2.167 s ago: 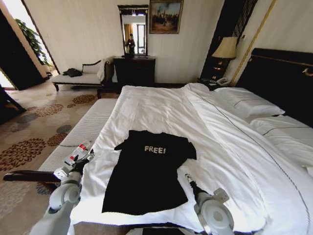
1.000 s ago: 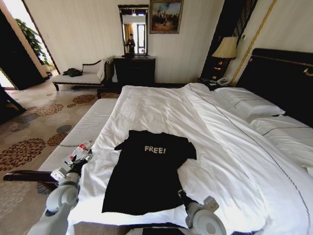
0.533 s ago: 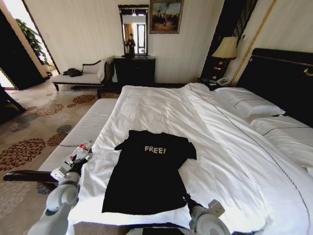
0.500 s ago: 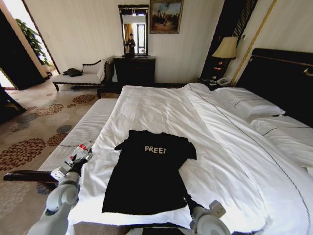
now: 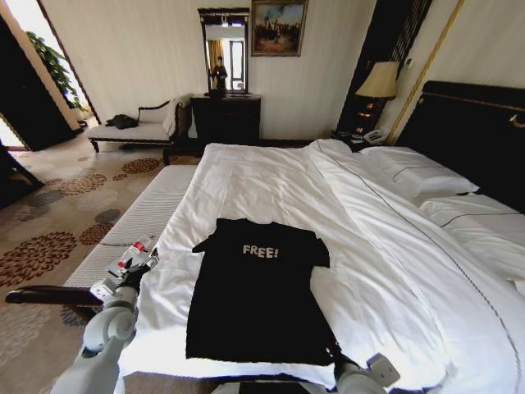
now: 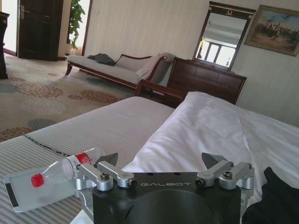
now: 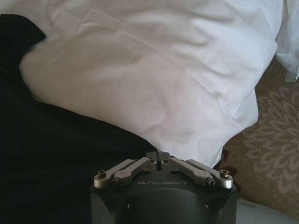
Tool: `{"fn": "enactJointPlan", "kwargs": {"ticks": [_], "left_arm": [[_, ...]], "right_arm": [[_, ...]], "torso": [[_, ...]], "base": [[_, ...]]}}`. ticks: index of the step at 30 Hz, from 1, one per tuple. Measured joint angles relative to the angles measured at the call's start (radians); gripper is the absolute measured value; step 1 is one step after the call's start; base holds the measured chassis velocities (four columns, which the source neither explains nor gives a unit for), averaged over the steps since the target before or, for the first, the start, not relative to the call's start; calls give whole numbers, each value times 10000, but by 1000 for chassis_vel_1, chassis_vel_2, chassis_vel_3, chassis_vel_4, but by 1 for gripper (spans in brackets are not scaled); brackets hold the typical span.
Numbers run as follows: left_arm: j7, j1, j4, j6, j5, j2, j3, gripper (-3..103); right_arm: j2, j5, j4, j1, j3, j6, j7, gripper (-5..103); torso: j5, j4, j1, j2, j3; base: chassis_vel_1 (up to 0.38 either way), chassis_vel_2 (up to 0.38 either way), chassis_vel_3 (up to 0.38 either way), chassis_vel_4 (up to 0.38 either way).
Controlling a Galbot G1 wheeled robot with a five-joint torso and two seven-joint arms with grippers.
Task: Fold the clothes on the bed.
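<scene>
Pale striped walls [image 5: 148, 49] close the room. At twelve o'clock a mirror [image 5: 224, 49] hangs over a dark dresser [image 5: 224, 117], with a painting [image 5: 278, 26] just beside it. A lit lamp [image 5: 378, 80] stands at one o'clock. At ten o'clock sit a chaise [image 5: 135, 127] and a plant [image 5: 56, 66]. Flower-patterned carpet [image 5: 57, 222] covers the floor at nine o'clock.

Daylight comes in from a doorway [image 5: 15, 33] on the left and blows out to white there. The white bed [image 5: 271, 176] is bright, its folds softly shaded. The headboard [image 5: 472, 135] stays dark. Straight lines bend toward the head view's edges. The lamp [image 5: 378, 81] glows weakly.
</scene>
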Motion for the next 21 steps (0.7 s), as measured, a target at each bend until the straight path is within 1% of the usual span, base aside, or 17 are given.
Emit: {"fn": "enactJointPlan", "kwargs": {"ticks": [7, 8, 9, 11, 12, 15, 16, 17, 18, 19, 21], "left_arm": [[3, -3, 20, -3, 0, 23, 7, 100], [3, -5, 33, -4, 0, 23, 13, 100], [3, -5, 33, -4, 0, 23, 13, 100], [9, -14, 66, -9, 4, 9, 64, 100], [9, -14, 66, -9, 4, 9, 64, 100], [12, 38, 49, -10, 64, -16, 189, 100], [16, 116, -5, 0, 94, -12, 235, 100], [19, 241, -86, 33, 131, 17, 285, 100], [19, 241, -86, 33, 131, 17, 285, 100], [21, 505, -232, 95, 195, 105, 365, 100], [20, 1096, -501, 219, 281, 352, 552, 100]], "right_arm": [[162, -187, 61, -91, -224, 1, 46, 0], [177, -215, 101, -131, -261, 8, 49, 5], [177, -215, 101, -131, -261, 8, 49, 5], [214, -220, 399, -217, -367, 39, 52, 16], [214, -220, 399, -217, -367, 39, 52, 16], [196, -389, 967, -98, -262, 3, -24, 32], [163, -610, 1052, 10, -133, -1, -127, 32], [113, -966, 1083, 153, 37, 33, -272, 37], [113, -966, 1083, 153, 37, 33, -272, 37], [31, -1562, 1101, 370, 290, 168, -512, 43], [-148, -2601, 1001, 803, 760, 604, -1027, 54]], "torso": [[-1, 0, 0, 0, 0], [0, -1, 0, 0, 0], [0, -1, 0, 0, 0], [0, -1, 0, 0, 0], [0, -1, 0, 0, 0], [-2, -2, -1, 0, 0], [-4, -2, 0, 0, 0], [-2, -2, 0, 0, 0], [-2, -2, 0, 0, 0], [2, -2, 0, 1, 0], [-2, 0, 0, 0, 0]], "base": [[0, 0, 0, 0], [0, 0, 0, 0], [0, 0, 0, 0], [0, 0, 0, 0], [0, 0, 0, 0], [0, 0, 0, 0], [0, 0, 0, 0], [0, 0, 0, 0], [0, 0, 0, 0], [0, 0, 0, 0], [0, 0, 0, 0]]}}
